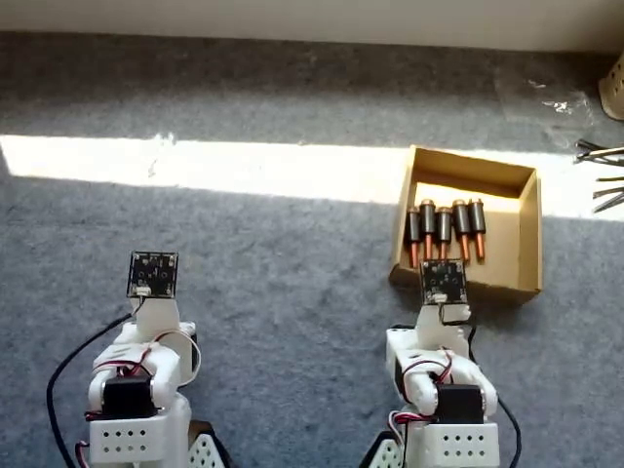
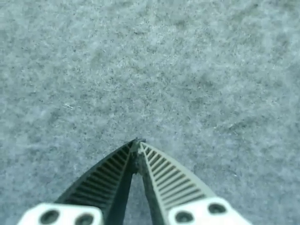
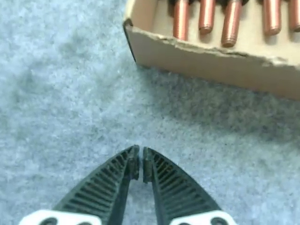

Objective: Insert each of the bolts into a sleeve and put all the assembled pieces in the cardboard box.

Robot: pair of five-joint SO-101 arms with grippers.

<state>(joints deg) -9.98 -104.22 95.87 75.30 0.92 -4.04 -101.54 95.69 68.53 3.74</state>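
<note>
The cardboard box (image 1: 529, 234) sits open on the grey carpet (image 1: 292, 292), just ahead of my right gripper (image 3: 140, 157). That gripper's jaws are together on nothing, its tips near the box's closest wall. Inside the box, five assembled pieces (image 1: 445, 232) lie side by side in a row, dark sleeves (image 1: 427, 213) toward the far wall and copper threaded ends (image 3: 206, 16) pointing at me. My left gripper (image 2: 138, 143) is well apart from the box, closed and empty over the carpet.

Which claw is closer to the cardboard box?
Right. The right claw sits just outside the near wall of the cardboard box; the left claw is well off to the side, over grey carpet.
</note>
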